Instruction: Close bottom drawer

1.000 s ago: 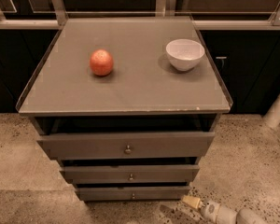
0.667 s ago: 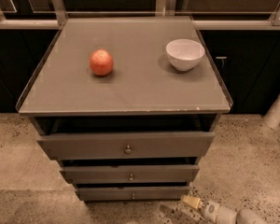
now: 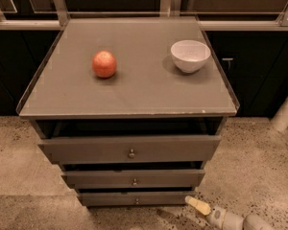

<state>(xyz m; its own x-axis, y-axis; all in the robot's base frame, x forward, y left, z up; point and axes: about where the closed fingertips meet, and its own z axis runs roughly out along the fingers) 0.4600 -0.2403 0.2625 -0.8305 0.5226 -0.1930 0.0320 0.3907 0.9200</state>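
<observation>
The grey-brown cabinet has three drawers, all pulled out a little. The bottom drawer (image 3: 134,199) is the narrowest, lowest front, with a tiny knob at its centre. Above it are the mid-width drawer (image 3: 133,178) and the widest top drawer (image 3: 129,149). My gripper (image 3: 197,204) comes in low from the lower right, its pale tip right beside the bottom drawer's right end, near the floor. The arm (image 3: 235,220) behind it runs off the bottom right corner.
On the cabinet top (image 3: 134,90) sit a red apple (image 3: 104,64) and a white bowl (image 3: 190,55). Dark cabinets with a metal rail (image 3: 134,25) stand behind. A white post (image 3: 287,110) leans at the right. The floor (image 3: 259,166) is speckled stone.
</observation>
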